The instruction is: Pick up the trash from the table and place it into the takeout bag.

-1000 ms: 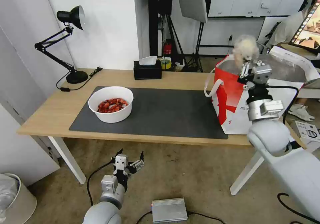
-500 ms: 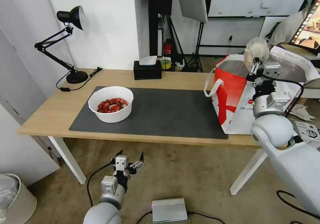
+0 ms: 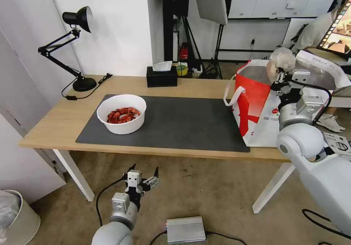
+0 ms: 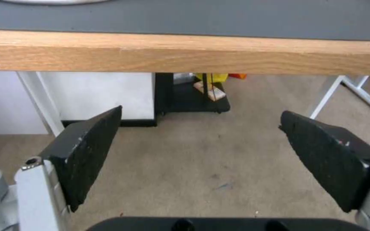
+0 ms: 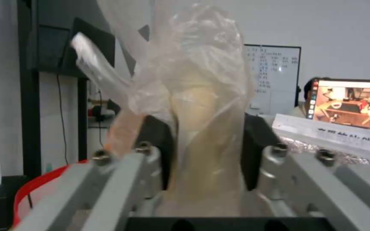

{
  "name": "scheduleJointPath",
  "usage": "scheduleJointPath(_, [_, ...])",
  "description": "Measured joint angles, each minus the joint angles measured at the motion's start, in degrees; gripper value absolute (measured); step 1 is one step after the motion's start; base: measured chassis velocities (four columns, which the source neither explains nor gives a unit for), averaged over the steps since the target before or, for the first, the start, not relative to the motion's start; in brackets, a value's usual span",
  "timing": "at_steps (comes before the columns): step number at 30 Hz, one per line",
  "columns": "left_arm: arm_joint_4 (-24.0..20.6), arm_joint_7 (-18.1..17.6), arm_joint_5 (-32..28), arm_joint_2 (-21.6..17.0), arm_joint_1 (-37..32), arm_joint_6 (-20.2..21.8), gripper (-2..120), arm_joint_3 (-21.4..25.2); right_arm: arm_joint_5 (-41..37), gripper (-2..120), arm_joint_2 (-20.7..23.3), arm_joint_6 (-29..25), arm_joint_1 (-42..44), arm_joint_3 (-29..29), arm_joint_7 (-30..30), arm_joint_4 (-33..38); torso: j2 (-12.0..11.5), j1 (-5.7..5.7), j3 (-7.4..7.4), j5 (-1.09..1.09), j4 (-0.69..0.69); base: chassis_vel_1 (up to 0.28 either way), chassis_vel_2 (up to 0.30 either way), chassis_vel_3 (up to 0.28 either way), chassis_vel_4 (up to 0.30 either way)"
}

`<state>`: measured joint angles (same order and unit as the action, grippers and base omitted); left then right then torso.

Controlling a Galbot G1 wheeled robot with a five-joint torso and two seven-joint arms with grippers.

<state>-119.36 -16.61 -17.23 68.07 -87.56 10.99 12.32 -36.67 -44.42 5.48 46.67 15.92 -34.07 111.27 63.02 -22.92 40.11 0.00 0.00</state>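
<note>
Clear knotted bag (image 3: pixel 280 58) is being let go by the right gripper (image 3: pixel 280 77) above the takeout bag (image 3: pixel 256 102); left gripper (image 3: pixel 143 172) hangs spread at 6 o'clock below the table (image 3: pixel 47 124).

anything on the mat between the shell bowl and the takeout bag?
No. In the head view the grey mat lies bare between the white bowl and the takeout bag.
</note>
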Motion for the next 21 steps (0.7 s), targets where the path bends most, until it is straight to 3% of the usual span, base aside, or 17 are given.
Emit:
scheduleJointPath(8, [-0.4,0.0,0.2,0.0,-0.5,0.0,100,0.0,-0.1,61,0.3,0.3,0.9,0.8,-0.6,0.7,0.0,0.0,0.0,0.0,0.0,0.0,0.0,0.0,0.0])
scheduleJointPath(10, [-0.5,0.0,0.4,0.0,-0.7,0.0,100,0.0,-0.8,75,0.4,0.5,1.5,1.3,-0.9,1.2,0.0,0.0,0.0,0.0,0.0,0.0,0.0,0.0,0.0])
scheduleJointPath(14, [-0.6,0.0,0.6,0.1,-0.9,0.0,100,0.0,-1.0,83,0.6,0.6,1.8,1.8,-0.9,1.2,0.0,0.0,0.0,0.0,0.0,0.0,0.0,0.0,0.0])
scheduleJointPath(16, [-0.6,0.0,0.8,0.3,-1.0,0.0,100,0.0,-1.1,95,0.9,0.6,2.0,2.1,-1.0,1.3,0.0,0.0,0.0,0.0,0.0,0.0,0.0,0.0,0.0])
scheduleJointPath(21, [-0.7,0.0,1.3,0.6,-1.2,0.0,100,0.0,-1.4,100,1.1,0.5,2.1,2.2,-0.9,1.6,0.0,0.0,0.0,0.0,0.0,0.0,0.0,0.0,0.0])
